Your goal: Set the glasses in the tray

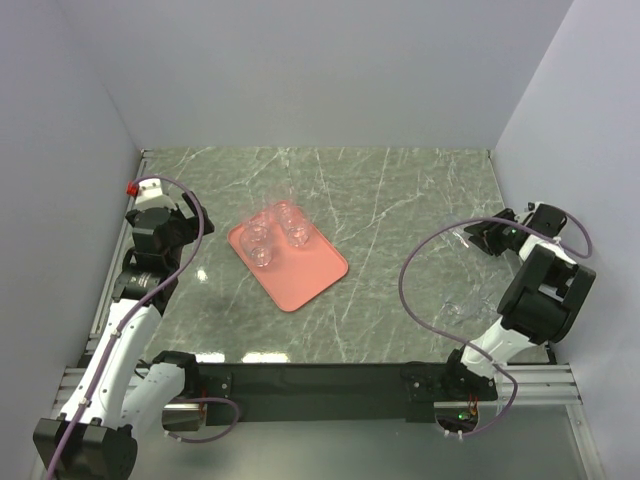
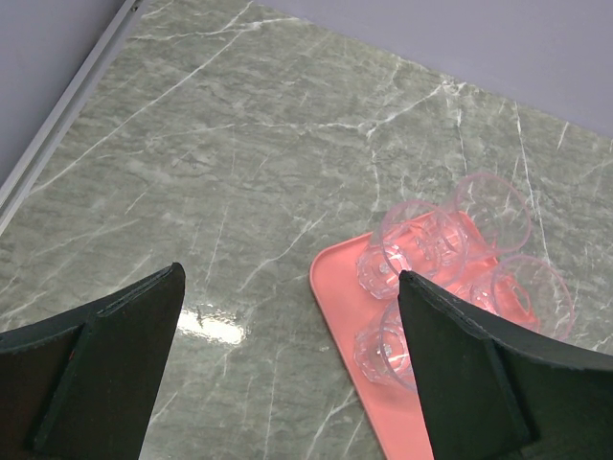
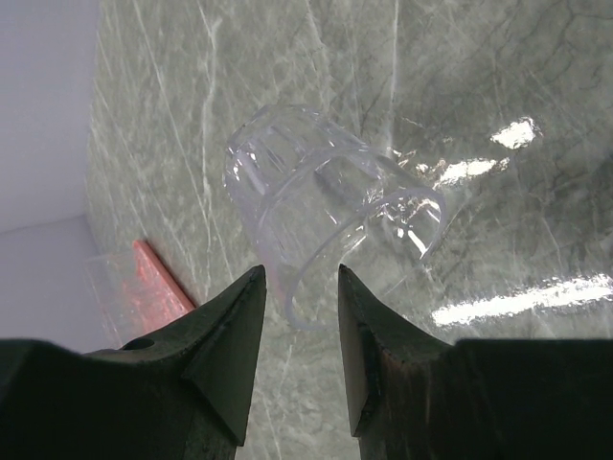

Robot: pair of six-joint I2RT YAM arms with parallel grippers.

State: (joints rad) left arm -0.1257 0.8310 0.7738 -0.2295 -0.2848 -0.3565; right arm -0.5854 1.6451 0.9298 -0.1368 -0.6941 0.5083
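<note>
A grey-green marbled tabletop (image 1: 420, 200) with white veins shows bright patches of glare. Pale lavender walls (image 1: 300, 70) close it in on three sides. A metal rail (image 2: 57, 115) borders its left edge, with a small red object (image 1: 130, 187) on that side.

The table (image 1: 420, 200) looked like glossy, veined stone; the tray (image 1: 308, 275) smooth, matt plastic; each glass (image 3: 316, 192) clear, glossy, faceted.

Bright even overhead light; white glare streaks on the table (image 3: 536, 57)
</note>
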